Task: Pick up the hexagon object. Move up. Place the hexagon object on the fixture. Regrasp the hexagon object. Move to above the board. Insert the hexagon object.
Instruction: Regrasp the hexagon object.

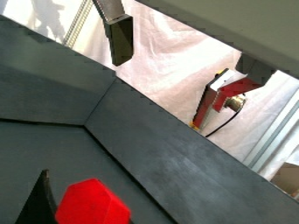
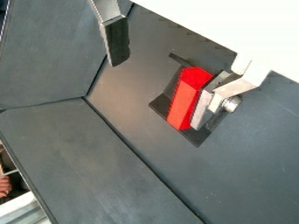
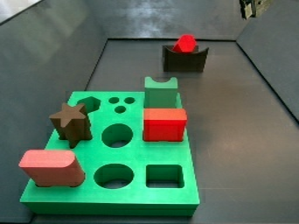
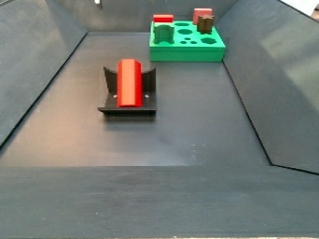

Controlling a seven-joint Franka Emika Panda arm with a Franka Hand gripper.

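The hexagon object point(image 4: 129, 82), a bright red prism, lies lengthwise in the notch of the dark fixture point(image 4: 127, 109) on the grey floor. Both also show in a side view, the hexagon object point(image 3: 184, 43) on the fixture point(image 3: 184, 60). My gripper point(image 3: 249, 7) hangs high, up and away from the fixture. In both wrist views the gripper point(image 2: 162, 87) point(image 1: 163, 87) is open, with nothing between the fingers. The hexagon object point(image 2: 187, 94) point(image 1: 91, 203) and the fixture point(image 2: 162, 107) point(image 1: 35, 203) lie far below it. The green board point(image 3: 117, 188) point(image 4: 187, 51) lies apart from the fixture.
On the board stand a red cube point(image 3: 165, 124), a salmon-pink block point(image 3: 49, 168), a brown star piece point(image 3: 70, 122) and a green notched block point(image 3: 162, 90). Sloping dark walls point(image 4: 50, 84) enclose the floor. White cloth point(image 1: 176, 61) hangs beyond a wall.
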